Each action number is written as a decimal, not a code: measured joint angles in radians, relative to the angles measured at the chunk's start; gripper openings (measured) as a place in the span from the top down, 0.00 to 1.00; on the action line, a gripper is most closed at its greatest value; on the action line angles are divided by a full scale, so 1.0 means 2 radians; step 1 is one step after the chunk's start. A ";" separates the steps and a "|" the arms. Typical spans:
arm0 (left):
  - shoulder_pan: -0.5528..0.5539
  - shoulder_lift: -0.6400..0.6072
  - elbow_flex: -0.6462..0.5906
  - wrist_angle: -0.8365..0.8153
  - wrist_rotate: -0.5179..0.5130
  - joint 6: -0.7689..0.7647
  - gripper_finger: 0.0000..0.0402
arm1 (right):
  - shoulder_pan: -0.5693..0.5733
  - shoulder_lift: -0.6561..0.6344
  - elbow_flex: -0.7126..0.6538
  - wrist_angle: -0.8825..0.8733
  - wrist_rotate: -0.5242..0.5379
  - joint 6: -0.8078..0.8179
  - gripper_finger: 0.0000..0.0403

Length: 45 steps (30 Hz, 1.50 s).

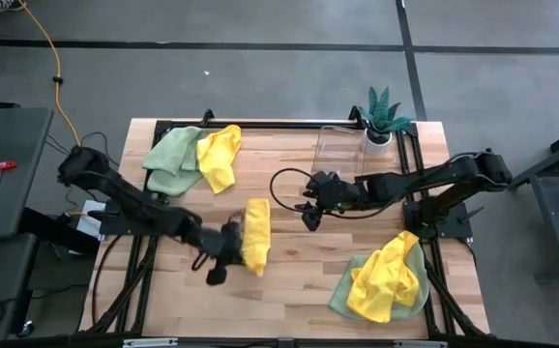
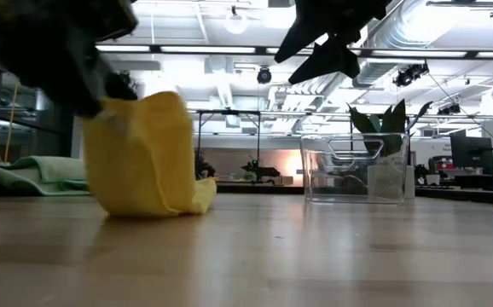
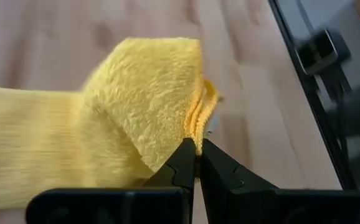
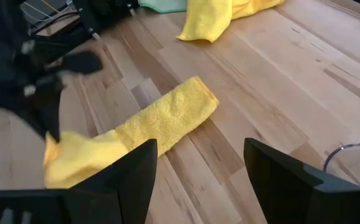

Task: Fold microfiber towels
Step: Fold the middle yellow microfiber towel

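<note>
A yellow microfiber towel (image 1: 256, 232), folded into a narrow strip, lies mid-table with its far end (image 4: 192, 99) flat on the wood. My left gripper (image 1: 233, 240) comes in from the table's left and is shut on the strip's near end, which stands raised as a hump (image 2: 144, 158). My right gripper (image 1: 312, 205) hangs open above the table to the right of the strip, nothing between its fingers (image 4: 198, 180). More towels lie in heaps: green (image 1: 171, 155) and yellow (image 1: 220, 157) at the far left, yellow on green (image 1: 386, 282) at the near right. My left gripper (image 3: 197, 152) pinches the yellow strip at the stacked edges (image 3: 198, 124) of its near end, several layers together between the two fingertips. The fingers slant down from the table's left. That end is lifted and curls over, while the far part of the strip stays on the table.
A clear plastic container (image 1: 342, 150) and a small potted plant (image 1: 384, 118) stand at the far right. A black cable (image 1: 284, 184) loops by my right gripper. Bare wood lies between the strip and the near-right heap.
</note>
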 joint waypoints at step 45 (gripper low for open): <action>-0.031 -0.018 -0.016 0.095 -0.092 -0.049 0.55 | -0.008 0.148 0.000 0.197 -0.124 0.009 0.42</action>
